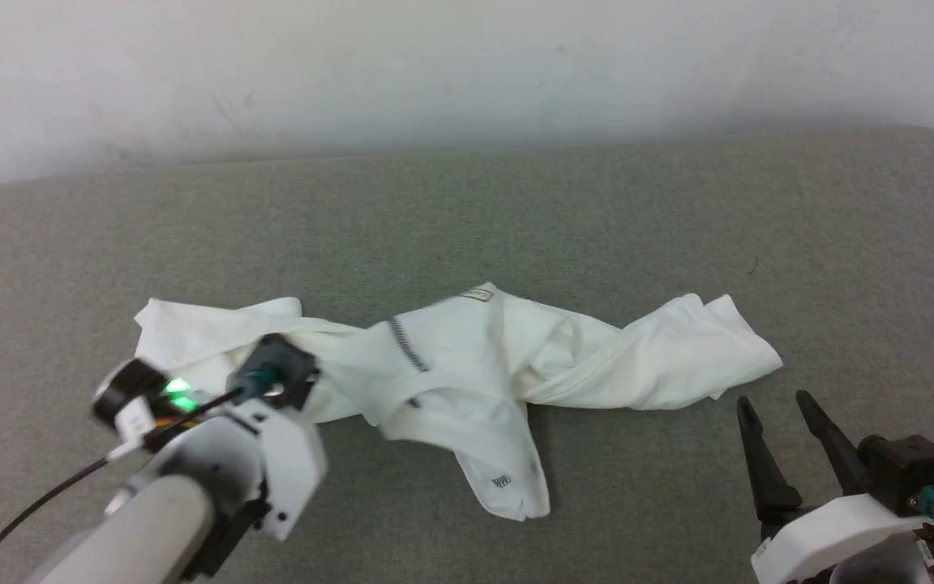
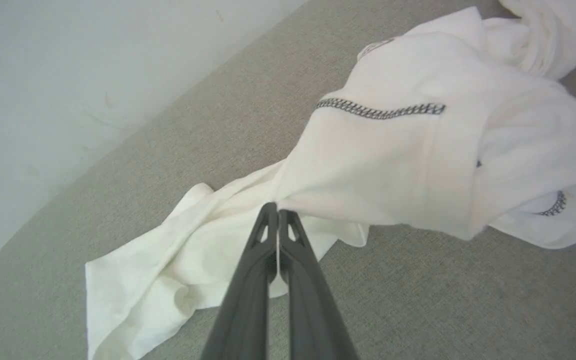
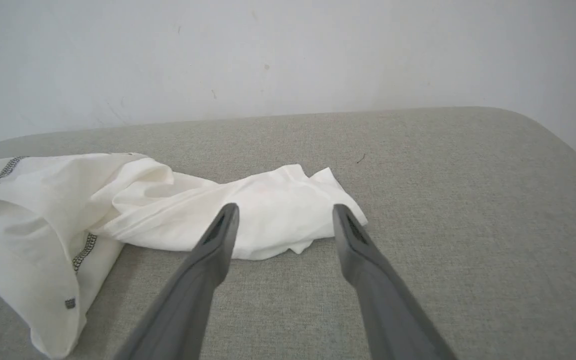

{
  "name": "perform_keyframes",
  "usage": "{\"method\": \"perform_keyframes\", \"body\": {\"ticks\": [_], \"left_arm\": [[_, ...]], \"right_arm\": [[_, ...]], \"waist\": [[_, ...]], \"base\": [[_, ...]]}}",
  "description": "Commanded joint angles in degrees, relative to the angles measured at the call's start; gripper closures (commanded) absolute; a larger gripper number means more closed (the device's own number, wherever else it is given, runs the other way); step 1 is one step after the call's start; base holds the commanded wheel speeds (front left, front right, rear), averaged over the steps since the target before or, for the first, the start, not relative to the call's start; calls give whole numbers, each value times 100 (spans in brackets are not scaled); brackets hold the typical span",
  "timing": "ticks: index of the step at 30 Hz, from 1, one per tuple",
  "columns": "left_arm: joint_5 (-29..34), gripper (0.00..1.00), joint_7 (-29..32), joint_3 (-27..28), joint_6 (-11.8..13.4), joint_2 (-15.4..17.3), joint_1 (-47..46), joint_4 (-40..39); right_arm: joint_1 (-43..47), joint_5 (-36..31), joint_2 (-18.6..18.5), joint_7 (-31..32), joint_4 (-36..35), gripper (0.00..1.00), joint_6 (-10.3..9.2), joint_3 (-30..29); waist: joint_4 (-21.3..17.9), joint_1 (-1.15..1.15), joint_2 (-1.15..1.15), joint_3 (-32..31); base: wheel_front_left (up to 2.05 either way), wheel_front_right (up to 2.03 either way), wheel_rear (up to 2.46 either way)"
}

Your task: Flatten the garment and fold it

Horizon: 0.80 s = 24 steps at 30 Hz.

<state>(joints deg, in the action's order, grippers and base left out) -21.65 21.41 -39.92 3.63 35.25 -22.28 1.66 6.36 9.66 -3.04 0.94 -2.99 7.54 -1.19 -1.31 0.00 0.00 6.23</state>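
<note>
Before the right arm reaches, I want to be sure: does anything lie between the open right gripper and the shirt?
Nothing visible does. Bare grey padded surface separates the right gripper from the nearest end of the garment.

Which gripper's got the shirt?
The left gripper: its fingers are pinched shut on a fold of the white shirt. The right gripper stands open, holding nothing.
</note>
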Motion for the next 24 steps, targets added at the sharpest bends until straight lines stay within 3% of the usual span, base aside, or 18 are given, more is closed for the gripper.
{"method": "perform_keyframes", "body": {"ticks": [1,6,9,12,16,17,18,24], "left_arm": [[-74,100,15,152,239,161,288,-211],[-541,100,195,929,1519,744,1768,-1044],[-963,100,78,1409,2116,911,2727,-1166],[-1369,100,-241,1782,2347,835,3352,-1000],[-1815,100,-759,1971,2130,435,3589,-697],[-1885,74,-957,2030,2073,303,3559,-659],[-1900,0,-1162,2073,2022,207,3525,-606],[-1985,0,-2587,2472,1813,-455,3217,-714]], "right_arm": [[38,12,16,-9,-22,0,-5,8],[122,4,16,36,-65,0,-5,14],[184,8,16,39,-148,0,-5,-42],[195,-8,16,68,-226,0,-5,-31],[162,-26,16,105,-276,0,-5,9],[149,-30,16,110,-288,0,-5,19],[138,-33,16,117,-298,0,-5,27],[152,-32,16,149,-317,0,-5,17]], "waist": [[112,0,0,-107],[159,0,0,-230],[229,0,0,-215],[277,0,0,-174],[291,0,0,-145],[285,0,0,-146],[275,0,0,-152],[238,0,0,-251]], "base": [[0,0,0],[0,0,0],[0,0,0],[0,0,0],[0,0,0],[0,0,0],[0,0,0],[0,0,0]]}}
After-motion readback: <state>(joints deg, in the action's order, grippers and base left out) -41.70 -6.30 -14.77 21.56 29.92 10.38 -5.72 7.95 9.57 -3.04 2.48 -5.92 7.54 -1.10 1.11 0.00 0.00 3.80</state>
